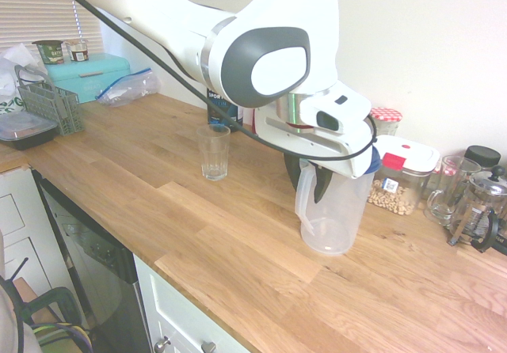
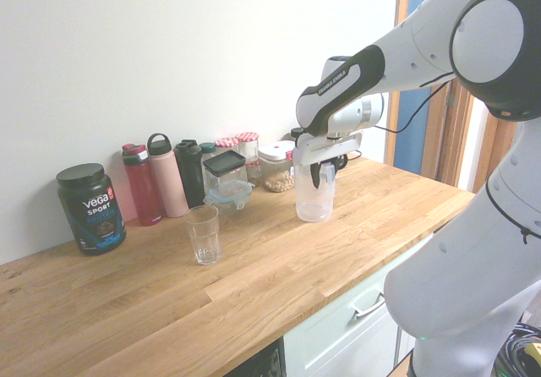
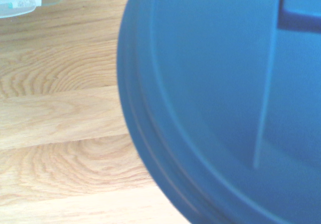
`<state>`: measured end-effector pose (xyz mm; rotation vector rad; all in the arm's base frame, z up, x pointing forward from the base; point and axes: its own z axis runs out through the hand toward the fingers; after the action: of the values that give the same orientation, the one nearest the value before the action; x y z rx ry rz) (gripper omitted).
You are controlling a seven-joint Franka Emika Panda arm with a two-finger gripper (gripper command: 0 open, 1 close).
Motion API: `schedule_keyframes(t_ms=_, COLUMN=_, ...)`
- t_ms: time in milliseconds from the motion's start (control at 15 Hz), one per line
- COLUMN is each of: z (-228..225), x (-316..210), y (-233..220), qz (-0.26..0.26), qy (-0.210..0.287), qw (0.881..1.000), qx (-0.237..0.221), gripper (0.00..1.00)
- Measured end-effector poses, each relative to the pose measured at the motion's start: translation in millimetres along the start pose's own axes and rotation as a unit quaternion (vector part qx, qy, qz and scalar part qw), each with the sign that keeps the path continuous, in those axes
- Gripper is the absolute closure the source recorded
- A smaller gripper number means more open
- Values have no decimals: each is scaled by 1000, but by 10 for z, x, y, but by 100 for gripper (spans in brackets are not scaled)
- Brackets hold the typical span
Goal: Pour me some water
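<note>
Oak worktop (image 1: 238,242) bore the blue-lidded clear jug (image 1: 333,214), well apart from the empty glass (image 1: 214,152); your gripper (image 1: 310,180) stood at its handle for lifting, finger closure not discernible.

We note a wooden table (image 1: 238,242) of oak planks running along a plain pale wall (image 2: 169,64). White cupboard fronts (image 1: 178,321) sit beneath it. A window blind (image 1: 36,17) admits daylight at one end; a wooden door frame (image 2: 439,115) stands at the other.
</note>
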<state>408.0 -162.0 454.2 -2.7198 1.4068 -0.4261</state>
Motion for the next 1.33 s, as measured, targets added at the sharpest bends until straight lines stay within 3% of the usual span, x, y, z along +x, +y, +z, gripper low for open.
schedule_keyframes(t_ms=533, z=-28, x=91, y=104, qz=12, qy=0, qw=1000, qx=1, gripper=100)
schedule_keyframes(t_ms=800, z=-289, x=243, y=194, qz=-19, qy=-36, qw=999, qx=-10, gripper=100)
schedule_keyframes(t_ms=1067, z=-1122, x=183, y=133, qz=-103, qy=-40, qw=994, qx=-2, gripper=100)
schedule_keyframes(t_ms=1333, z=-1463, x=-237, y=-146, qz=-218, qy=-69, qw=973, qx=-18, gripper=100)
